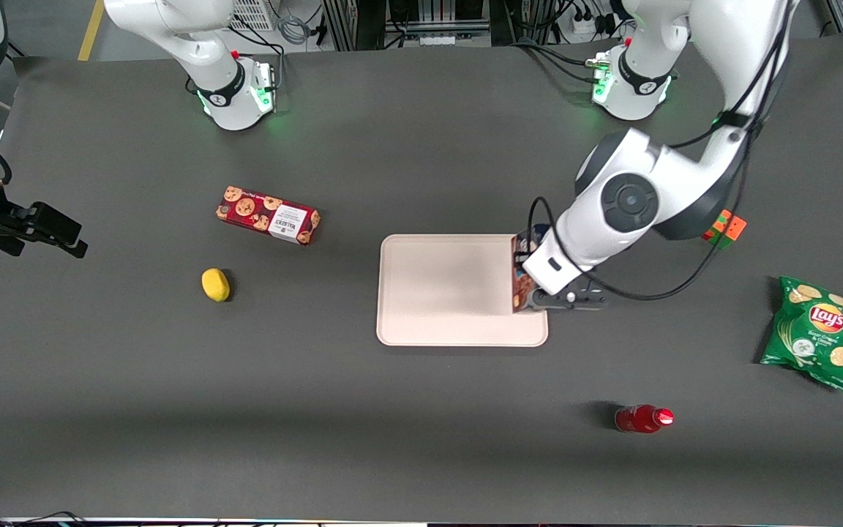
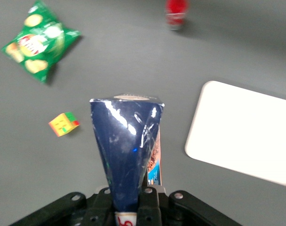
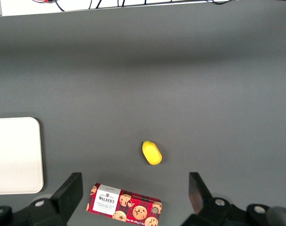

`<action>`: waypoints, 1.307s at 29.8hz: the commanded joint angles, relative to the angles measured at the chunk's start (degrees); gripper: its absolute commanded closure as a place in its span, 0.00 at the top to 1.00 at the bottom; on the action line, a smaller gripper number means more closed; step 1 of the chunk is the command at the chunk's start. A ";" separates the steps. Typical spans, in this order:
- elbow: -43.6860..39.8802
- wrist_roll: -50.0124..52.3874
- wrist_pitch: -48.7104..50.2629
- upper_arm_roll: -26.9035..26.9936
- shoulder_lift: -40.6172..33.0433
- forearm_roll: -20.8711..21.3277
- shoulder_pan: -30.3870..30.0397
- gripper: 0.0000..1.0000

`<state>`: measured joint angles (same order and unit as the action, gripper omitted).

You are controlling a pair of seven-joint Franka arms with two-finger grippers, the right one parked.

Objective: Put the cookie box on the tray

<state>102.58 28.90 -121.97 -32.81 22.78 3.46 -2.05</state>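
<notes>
Small flat dark-blue and reddish-brown cookie box (image 1: 520,272): clamped on edge at one end in the left gripper (image 1: 538,298), over the working-arm end of the large pale cream-pink plastic tray (image 1: 451,293). Likely light, stiff cardboard under glossy, slippery film; best held across its thin faces

A dark grey table (image 1: 421,439) fills the scene, with cables (image 1: 407,22) along its edge.

Cookie box (image 1: 521,272) upright above tray (image 1: 443,293) edge
</notes>
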 commanded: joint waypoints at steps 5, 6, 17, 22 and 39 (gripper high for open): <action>8.86 0.19 -10.74 -0.15 -1.60 3.83 0.02 0.00; 8.95 0.28 -10.74 -0.15 -1.60 4.09 0.02 0.00; 9.39 0.45 -12.58 0.90 1.65 5.94 -0.24 0.00; 9.30 2.56 -14.87 1.08 3.32 7.78 -0.15 0.00; 9.13 5.20 -15.14 1.08 4.91 11.30 -0.24 0.54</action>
<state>111.81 32.35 -136.76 -31.48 27.75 13.37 -2.20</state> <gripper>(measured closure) 0.833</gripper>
